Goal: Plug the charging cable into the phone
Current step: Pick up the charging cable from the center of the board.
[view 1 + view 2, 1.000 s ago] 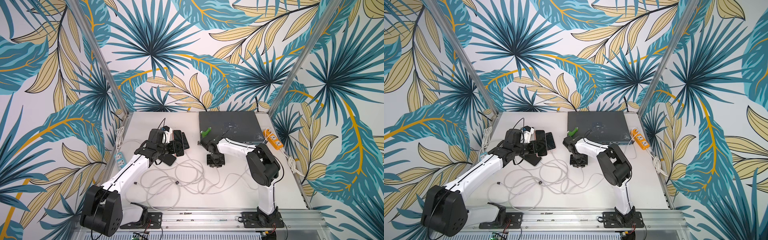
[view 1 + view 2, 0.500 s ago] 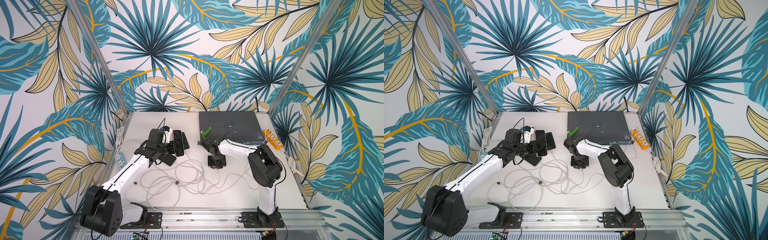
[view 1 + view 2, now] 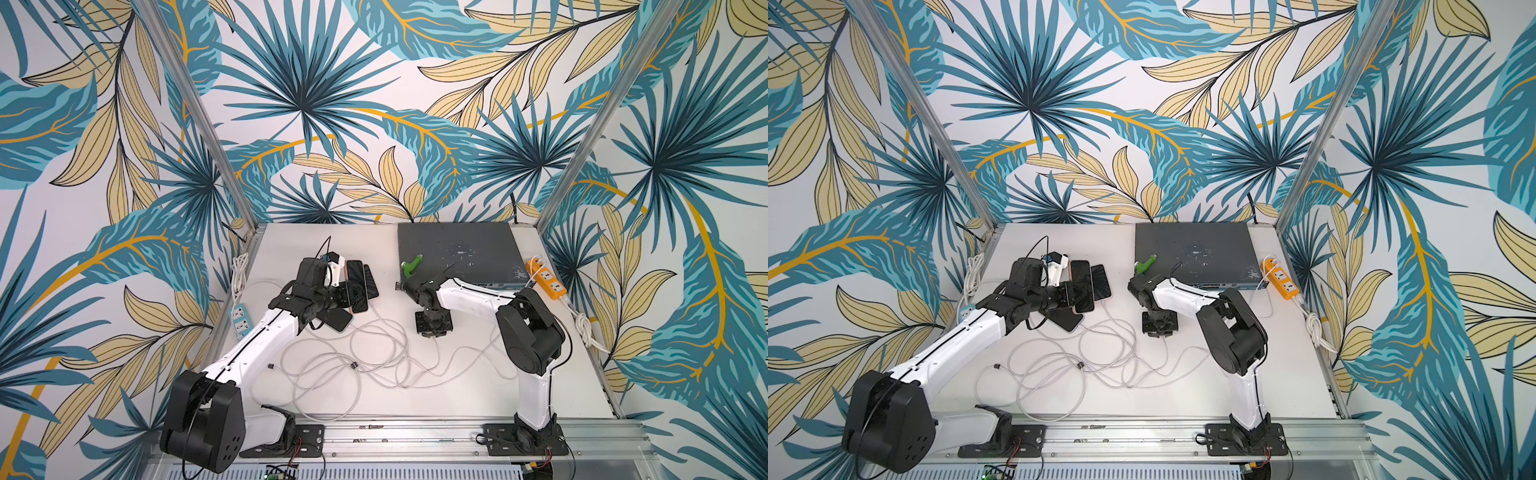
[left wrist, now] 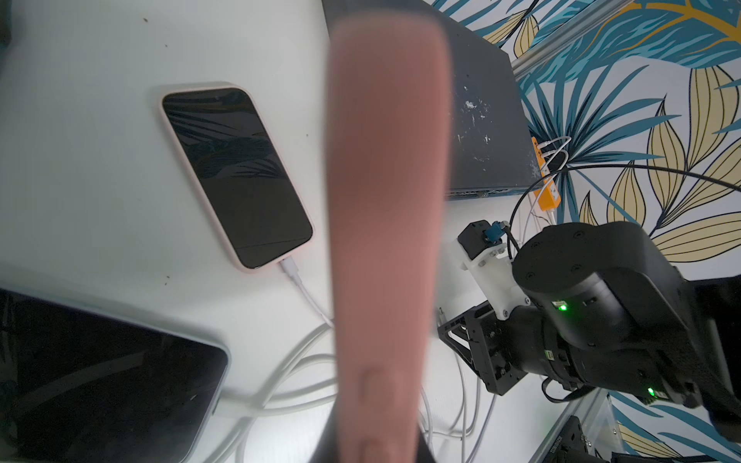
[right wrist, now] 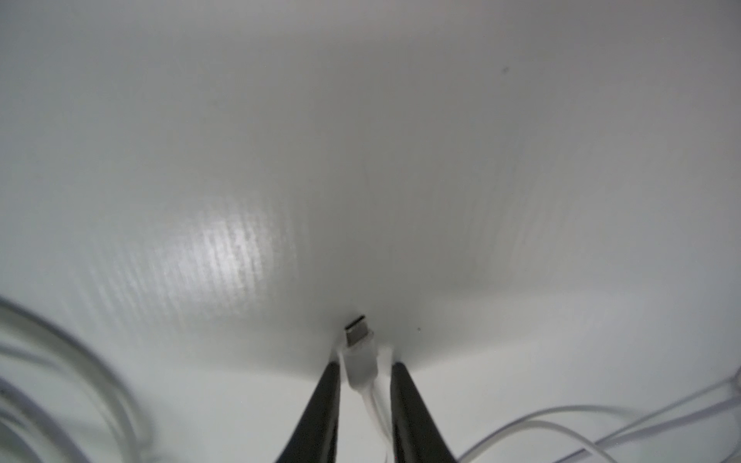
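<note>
the white worktop (image 3: 457, 395) fills the lower middle of both top views. a flat grey box (image 3: 457, 253) sits at its far edge, right of centre. a tangle of pale loose cables (image 3: 353, 357) sprawls across the middle, and an orange power strip (image 3: 548, 282) lies to the right of the box.

the left gripper (image 3: 348, 297), left of centre in a top view, sits in a cluster of phones. its jaws are closed. the left wrist view shows the pink phone (image 4: 389, 200) standing edge-on straight out from it, so it looks clamped by one end. on the worktop beside it lie a second pink-cased phone (image 4: 236, 176), with a white lead already in its port, and a dark phone (image 4: 100, 381).

the right gripper (image 5: 365, 364) is at centre frame in the top views, well apart from the phones, and points down at the worktop. its jaws are nearly together. the white plug body of the charging cable (image 5: 359, 348) lies between them, not yet pinched, and the metal tip pokes out past the fingers, at or just above the surface.

by my reading, the step in hand is securing the plug, while the phone is held up ready. the next move calls for:
- lifting the plug clear of the tangle
- carrying it leftward to the held phone's port end, which is not in view
- squaring the tip to the slot and pushing along the phone's length while the left gripper braces
</note>
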Available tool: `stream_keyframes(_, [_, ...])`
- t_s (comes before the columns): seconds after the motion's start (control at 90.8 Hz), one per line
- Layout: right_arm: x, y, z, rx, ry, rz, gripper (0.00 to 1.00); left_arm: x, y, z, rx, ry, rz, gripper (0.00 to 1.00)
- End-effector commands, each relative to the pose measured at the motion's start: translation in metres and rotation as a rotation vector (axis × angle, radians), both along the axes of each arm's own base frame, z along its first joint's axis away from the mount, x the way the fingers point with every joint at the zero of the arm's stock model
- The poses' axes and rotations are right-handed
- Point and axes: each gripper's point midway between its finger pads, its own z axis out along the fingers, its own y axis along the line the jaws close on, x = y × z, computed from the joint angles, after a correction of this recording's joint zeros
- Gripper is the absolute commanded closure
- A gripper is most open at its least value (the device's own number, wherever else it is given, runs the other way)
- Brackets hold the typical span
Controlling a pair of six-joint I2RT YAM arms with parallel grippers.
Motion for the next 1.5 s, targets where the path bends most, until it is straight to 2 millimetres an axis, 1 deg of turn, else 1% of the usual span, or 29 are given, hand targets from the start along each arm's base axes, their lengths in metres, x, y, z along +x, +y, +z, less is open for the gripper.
stream_keyframes(0.0, [0.008,0.005,-0.014,0.000,-0.020,0.019,0.74,0.006,-0.001,0.010,-0.012,-0.056,-0.015,1.00])
stream_keyframes(0.474, [0.011,0.011,-0.015,0.019,-0.019,0.039,0.75,0.007,-0.002,0.010,-0.013,-0.056,-0.017,1.00])
stream_keyframes(0.573, [0.010,0.010,-0.017,0.019,-0.016,0.034,0.77,0.006,-0.002,0.009,-0.012,-0.054,-0.018,1.00])
stream_keyframes(0.683, [0.011,0.010,-0.015,0.023,-0.020,0.035,0.83,0.005,-0.002,0.009,-0.012,-0.052,-0.018,1.00])
stream_keyframes(0.749, [0.012,0.010,-0.013,0.028,-0.032,0.033,0.91,0.006,-0.002,0.010,-0.014,-0.054,-0.016,1.00])
stream_keyframes(0.815, [0.016,0.010,-0.007,0.047,-0.055,0.032,1.00,0.006,-0.002,0.013,-0.019,-0.056,-0.017,1.00])
stream_keyframes(0.837, [0.017,0.011,-0.004,0.058,-0.064,0.030,1.00,0.006,-0.002,0.013,-0.021,-0.056,-0.017,1.00])
stream_keyframes(0.914, [0.021,0.017,0.012,0.140,-0.089,0.041,1.00,0.006,-0.003,0.018,-0.031,-0.061,-0.017,1.00])
stream_keyframes(0.981, [0.019,0.033,0.035,0.287,-0.100,0.077,1.00,0.006,-0.007,0.027,-0.059,-0.070,-0.027,1.00])
stream_keyframes(1.058, [0.015,0.057,0.076,0.532,-0.115,0.138,1.00,0.008,-0.012,0.043,-0.101,-0.087,-0.035,1.00])
stream_keyframes(1.113, [0.010,0.068,0.110,0.705,-0.140,0.179,1.00,0.009,-0.016,0.058,-0.140,-0.108,-0.045,1.00])
stream_keyframes(1.168, [0.009,0.075,0.143,0.862,-0.172,0.204,1.00,0.012,-0.021,0.075,-0.180,-0.134,-0.057,1.00])
stream_keyframes(1.223, [0.006,0.076,0.169,0.998,-0.168,0.219,1.00,0.015,-0.025,0.093,-0.218,-0.164,-0.072,1.00])
stream_keyframes(1.289, [0.000,0.075,0.192,1.159,-0.116,0.233,1.00,0.017,-0.032,0.116,-0.270,-0.206,-0.100,1.00])
stream_keyframes(1.355, [-0.008,0.073,0.210,1.303,-0.058,0.258,1.00,0.017,-0.040,0.140,-0.327,-0.250,-0.146,1.00])
stream_keyframes(1.388, [-0.016,0.072,0.220,1.369,-0.029,0.287,1.00,0.017,-0.043,0.151,-0.356,-0.274,-0.166,1.00])
stream_keyframes(1.443, [-0.028,0.070,0.230,1.445,0.014,0.331,1.00,0.018,-0.045,0.167,-0.395,-0.315,-0.178,1.00])
stream_keyframes(1.487, [-0.037,0.068,0.234,1.483,0.052,0.362,1.00,0.017,-0.045,0.178,-0.420,-0.348,-0.182,1.00])
